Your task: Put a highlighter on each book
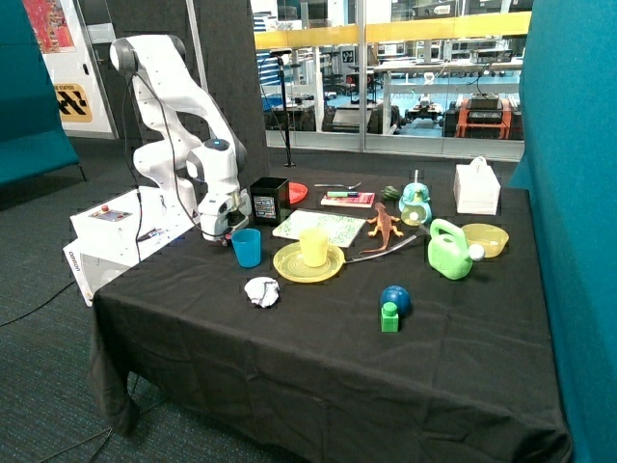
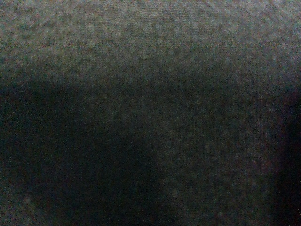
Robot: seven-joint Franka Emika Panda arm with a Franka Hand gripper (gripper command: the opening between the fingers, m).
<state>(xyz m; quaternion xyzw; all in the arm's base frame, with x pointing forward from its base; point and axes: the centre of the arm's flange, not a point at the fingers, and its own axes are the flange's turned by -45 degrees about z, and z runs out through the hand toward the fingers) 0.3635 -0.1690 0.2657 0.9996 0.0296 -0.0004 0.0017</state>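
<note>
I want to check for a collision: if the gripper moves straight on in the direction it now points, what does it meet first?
The gripper points down, close above the black cloth-covered table, beside the blue plastic cup. It would most likely meet the cloth first; the wrist view shows only dark fabric.

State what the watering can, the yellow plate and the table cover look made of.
Green watering can: likely moulded plastic, smooth, slightly glossy. Yellow plate: probably plastic, even colour, soft sheen. Black table cover: matte woven cloth, hanging in folds at the edge.

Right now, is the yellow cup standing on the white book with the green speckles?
No, the yellow cup stands on the round yellow plate, beside the white green-speckled book.
</note>
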